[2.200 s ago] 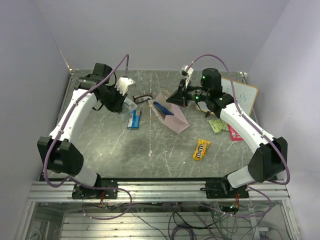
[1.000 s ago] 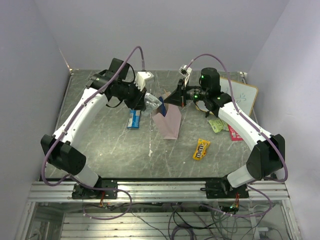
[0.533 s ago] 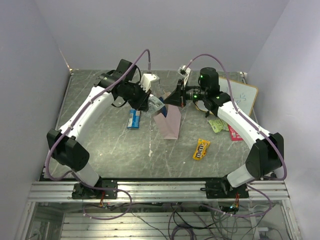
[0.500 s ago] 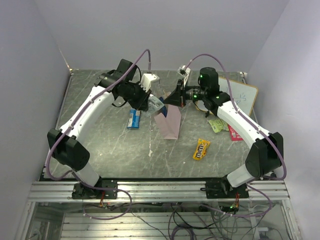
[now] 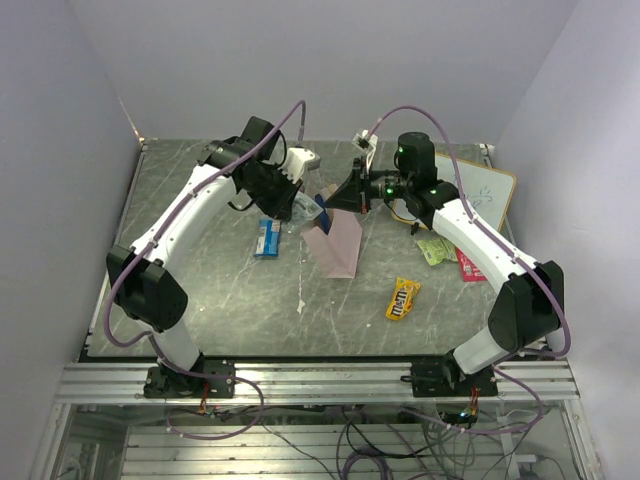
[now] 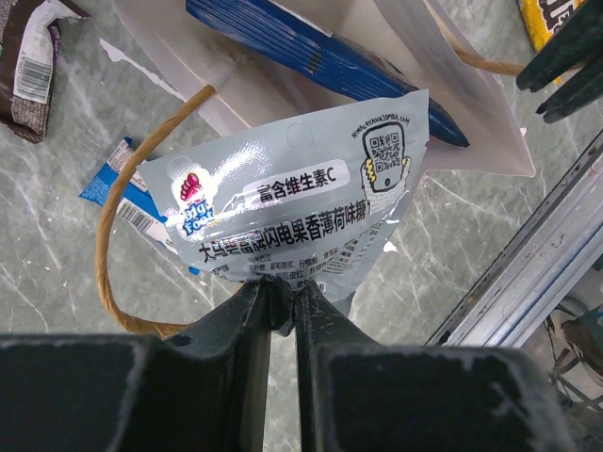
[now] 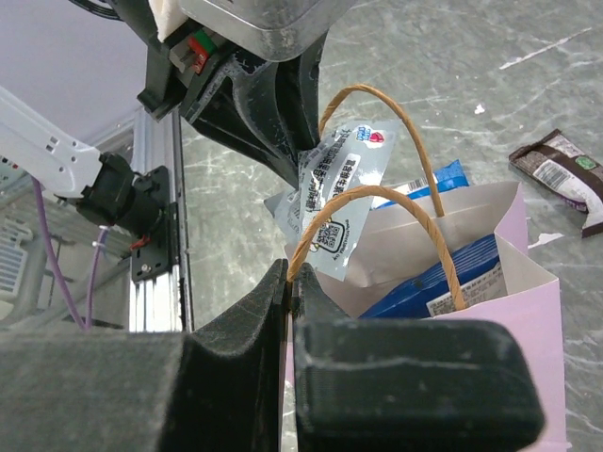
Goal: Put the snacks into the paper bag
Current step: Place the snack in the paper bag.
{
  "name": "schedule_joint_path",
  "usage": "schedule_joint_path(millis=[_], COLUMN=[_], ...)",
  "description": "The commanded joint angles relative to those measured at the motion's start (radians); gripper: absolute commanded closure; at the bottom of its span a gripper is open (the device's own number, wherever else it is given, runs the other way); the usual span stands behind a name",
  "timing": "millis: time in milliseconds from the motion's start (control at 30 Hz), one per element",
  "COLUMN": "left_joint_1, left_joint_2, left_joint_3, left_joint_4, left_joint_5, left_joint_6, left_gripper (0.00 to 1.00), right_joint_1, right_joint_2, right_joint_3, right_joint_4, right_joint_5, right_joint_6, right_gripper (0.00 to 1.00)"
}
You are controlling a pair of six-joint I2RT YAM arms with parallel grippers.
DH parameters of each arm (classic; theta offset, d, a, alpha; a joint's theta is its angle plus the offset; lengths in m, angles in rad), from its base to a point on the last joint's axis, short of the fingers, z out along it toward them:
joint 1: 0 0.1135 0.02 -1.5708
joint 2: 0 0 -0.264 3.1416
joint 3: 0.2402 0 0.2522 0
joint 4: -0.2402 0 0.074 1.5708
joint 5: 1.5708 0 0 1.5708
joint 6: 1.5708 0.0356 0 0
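The pale pinkish paper bag (image 5: 340,243) stands upright mid-table. My right gripper (image 5: 347,197) is shut on one of its brown handles (image 7: 377,198) and holds the mouth open. The dark blue chip bag (image 7: 443,282) lies inside; it also shows in the left wrist view (image 6: 320,52). My left gripper (image 5: 293,200) is shut on the silver-grey packet (image 6: 292,217) and holds it just left of the bag's mouth (image 7: 334,193). The blue-white packet (image 5: 267,238), yellow M&M's (image 5: 403,298), light green packet (image 5: 434,250) and pink-red packet (image 5: 468,266) lie on the table. The brown bar (image 7: 565,179) lies behind the bag.
A white scribbled board (image 5: 482,195) stands at the back right, behind my right arm. Grey walls close the table on the left, back and right. A metal rail (image 5: 320,375) runs along the near edge.
My left gripper has carried the silver-grey packet rightward from the back left up to the bag's mouth. My right gripper has kept hold of the bag by its handle.
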Motion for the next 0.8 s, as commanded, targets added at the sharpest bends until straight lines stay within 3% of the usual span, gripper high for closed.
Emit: schedule_joint_path(millis=[0, 767], left_joint_1=[-0.009, -0.012], left_joint_2=[0.013, 0.080], left_joint_3=[0.040, 0.124], left_joint_4=[-0.023, -0.063], left_joint_5=[-0.001, 0.110], left_joint_6=[-0.014, -0.040], left_gripper=[0.78, 0.65], right_joint_1=[0.001, 0.004], right_joint_2=[0.006, 0.027], right_joint_3=[0.032, 0.029], right_joint_4=[-0.001, -0.006], right_joint_5=[-0.037, -0.049], right_joint_6=[-0.015, -0.029], right_gripper=[1.00, 1.00])
